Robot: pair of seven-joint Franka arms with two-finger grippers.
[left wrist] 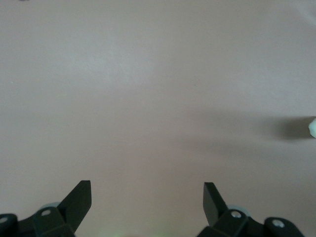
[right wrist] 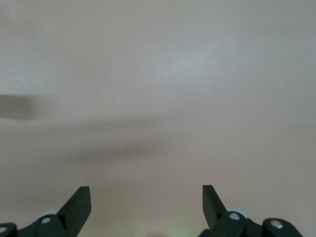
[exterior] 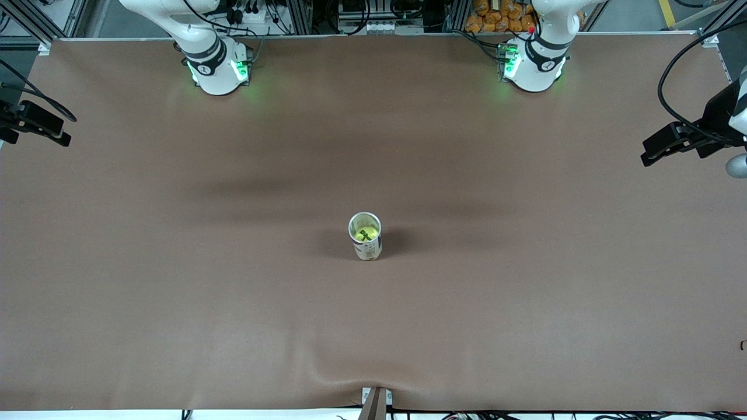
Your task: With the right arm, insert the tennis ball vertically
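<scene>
Right gripper (right wrist: 146,197) hangs over bare brown table (right wrist: 158,74) with its two black fingers (right wrist: 79,202) spread wide and nothing between them; only the fingertips show in its wrist view, the rest cut off at the frame edge. From the front, this gripper (exterior: 35,125) shows as a dark shape at the edge of the frame, at the right arm's end of the table, and most of the right arm (exterior: 204,55) is out of frame above its base.

Left gripper (left wrist: 147,197) is likewise spread and empty over bare table, its fingers (left wrist: 79,200) cropped the same way. In the front view it (exterior: 662,149) sits at the left arm's end, partly cut off, as is the left arm (exterior: 537,58).

A can (exterior: 365,235) stands upright near the middle of the table, well apart from both grippers. The ball (exterior: 365,234) lies inside it, only a yellow-green patch with dark marks visible through the open top. The can's label is too small to read. A pale sliver (left wrist: 312,127) at the edge of the left wrist view, beside a shadow, cannot be identified for certain.
</scene>
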